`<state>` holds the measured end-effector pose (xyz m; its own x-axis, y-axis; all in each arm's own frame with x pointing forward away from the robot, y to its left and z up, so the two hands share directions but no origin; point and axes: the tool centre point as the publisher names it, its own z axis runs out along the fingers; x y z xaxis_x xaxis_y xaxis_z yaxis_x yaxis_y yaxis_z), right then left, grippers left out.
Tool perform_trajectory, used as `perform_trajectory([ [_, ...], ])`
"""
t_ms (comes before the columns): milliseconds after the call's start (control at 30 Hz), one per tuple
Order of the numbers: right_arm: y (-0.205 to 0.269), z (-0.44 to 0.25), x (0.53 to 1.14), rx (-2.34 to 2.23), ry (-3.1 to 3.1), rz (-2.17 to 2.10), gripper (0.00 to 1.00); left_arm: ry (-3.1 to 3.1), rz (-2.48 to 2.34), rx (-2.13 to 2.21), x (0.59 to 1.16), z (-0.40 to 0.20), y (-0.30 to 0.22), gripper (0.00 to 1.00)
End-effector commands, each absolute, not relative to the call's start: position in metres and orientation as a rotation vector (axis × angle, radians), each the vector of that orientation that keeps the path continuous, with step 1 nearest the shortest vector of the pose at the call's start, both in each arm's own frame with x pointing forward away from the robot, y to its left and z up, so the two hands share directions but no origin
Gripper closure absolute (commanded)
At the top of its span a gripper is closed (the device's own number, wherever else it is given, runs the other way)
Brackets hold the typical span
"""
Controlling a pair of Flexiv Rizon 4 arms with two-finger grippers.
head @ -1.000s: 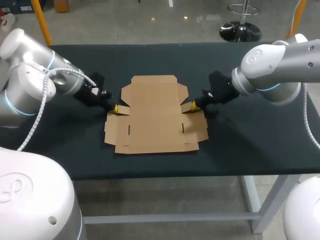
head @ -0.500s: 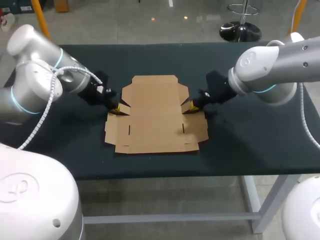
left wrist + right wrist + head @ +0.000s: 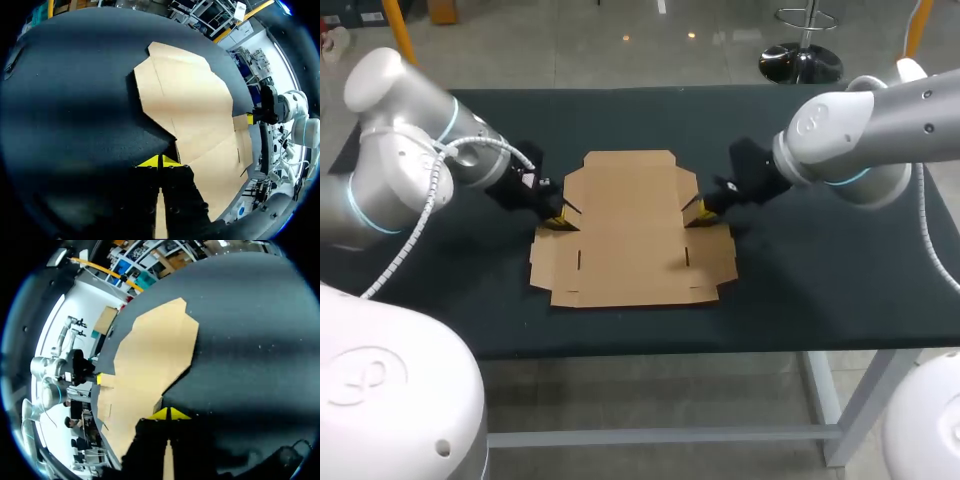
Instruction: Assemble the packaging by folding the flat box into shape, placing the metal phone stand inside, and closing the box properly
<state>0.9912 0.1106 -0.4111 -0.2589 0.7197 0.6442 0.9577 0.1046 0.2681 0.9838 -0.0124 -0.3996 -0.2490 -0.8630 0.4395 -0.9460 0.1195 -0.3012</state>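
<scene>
Left gripper (image 3: 556, 216) and right gripper (image 3: 694, 212), each with yellow tips pressed together, sit at opposite side notches of the flat brown cardboard box blank (image 3: 632, 235) on the dark worktop (image 3: 820, 270). An uneven push could skew it or crumple a flap.

I looked down on a dark-topped table (image 3: 820, 290) filling mid-frame. Its pale metal legs (image 3: 860, 410) and crossbar (image 3: 660, 437) showed below.
</scene>
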Motion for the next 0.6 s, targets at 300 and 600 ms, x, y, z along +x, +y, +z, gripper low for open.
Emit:
perform_trajectory([
  [300,0.121,-0.405,0.990,-1.690,-2.076,-0.890,1.00,-2.266,0.741,1.894,0.983,-0.392,-0.026,1.00],
  [600,0.128,-0.402,0.989,-1.726,-2.109,-0.832,1.00,-2.301,0.720,1.897,0.983,-0.390,-0.035,1.00],
])
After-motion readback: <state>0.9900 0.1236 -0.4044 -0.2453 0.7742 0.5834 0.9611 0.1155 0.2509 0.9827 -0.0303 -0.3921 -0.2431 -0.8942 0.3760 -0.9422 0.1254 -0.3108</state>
